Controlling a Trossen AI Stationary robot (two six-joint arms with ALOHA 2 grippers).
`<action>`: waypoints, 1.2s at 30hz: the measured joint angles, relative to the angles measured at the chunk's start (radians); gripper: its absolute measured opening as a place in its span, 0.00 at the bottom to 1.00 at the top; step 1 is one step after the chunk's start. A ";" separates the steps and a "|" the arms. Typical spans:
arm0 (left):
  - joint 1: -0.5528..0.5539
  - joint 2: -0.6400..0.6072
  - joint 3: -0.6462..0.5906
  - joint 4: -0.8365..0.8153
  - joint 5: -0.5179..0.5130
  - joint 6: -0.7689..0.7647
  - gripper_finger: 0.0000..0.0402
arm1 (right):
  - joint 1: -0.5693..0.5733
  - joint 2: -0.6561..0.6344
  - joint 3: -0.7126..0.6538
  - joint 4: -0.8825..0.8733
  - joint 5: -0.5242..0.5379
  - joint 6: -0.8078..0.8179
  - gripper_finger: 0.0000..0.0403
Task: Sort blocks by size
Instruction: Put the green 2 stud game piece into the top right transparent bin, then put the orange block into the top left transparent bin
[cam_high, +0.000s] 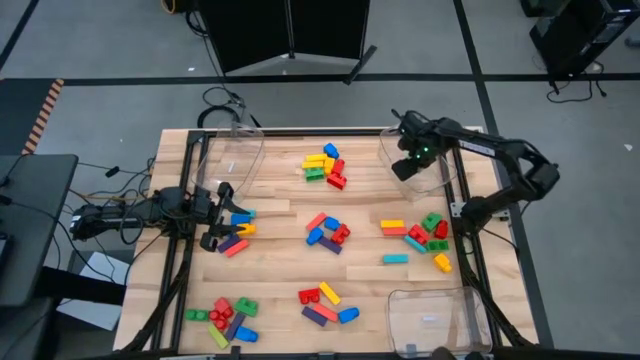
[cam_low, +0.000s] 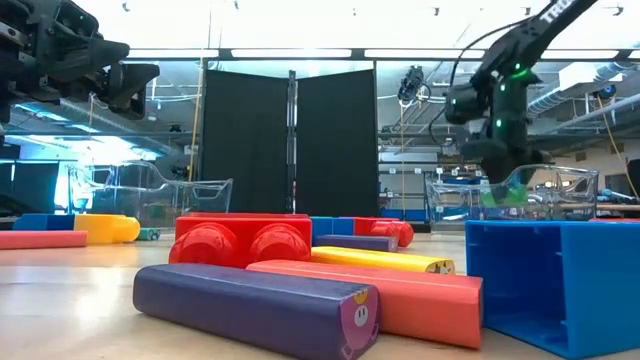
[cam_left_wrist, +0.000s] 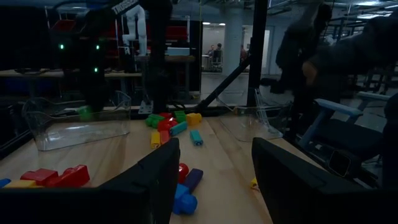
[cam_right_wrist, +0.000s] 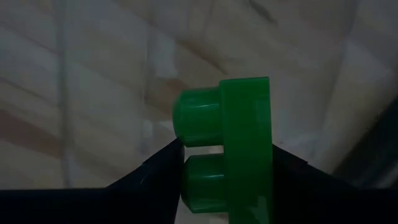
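Observation:
Small coloured blocks lie in loose groups on the wooden table: one at the far middle (cam_high: 325, 165), one in the centre (cam_high: 328, 232), one at the right (cam_high: 420, 235), two near the front (cam_high: 225, 318) (cam_high: 325, 300). My right gripper (cam_high: 405, 168) reaches down into the clear bin (cam_high: 440, 165) at the far right, shut on a green two-stud brick (cam_right_wrist: 245, 146), which also shows in the low view (cam_low: 497, 197). My left gripper (cam_high: 215, 215) is open and empty at the left, above a few blocks (cam_high: 238, 232); its fingers (cam_left_wrist: 149, 186) point toward the table's right. My right gripper pinches the green brick between its two fingers, one finger (cam_right_wrist: 155, 171) against the studded face (cam_right_wrist: 196, 118), the other on the opposite flat face (cam_right_wrist: 266, 155). The fingers come from above, pointing down into the bin. Whether the brick touches the bin's floor, I cannot tell.
A second clear bin (cam_high: 235, 160) stands at the far left, and a third (cam_high: 430, 315) at the near right edge. Metal frame rails (cam_high: 180, 260) run along both sides of the table. Bare wood lies between the block groups.

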 joint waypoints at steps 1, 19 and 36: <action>0.000 0.000 0.000 0.000 0.000 0.000 0.52 | -0.002 0.013 -0.007 0.009 -0.004 0.000 0.48; 0.000 0.000 0.000 0.000 0.000 0.000 0.52 | -0.030 0.011 -0.014 0.043 -0.033 -0.018 0.55; 0.000 0.000 0.000 0.000 0.000 0.000 0.52 | -0.034 -0.260 -0.014 -0.052 -0.014 -0.018 0.45</action>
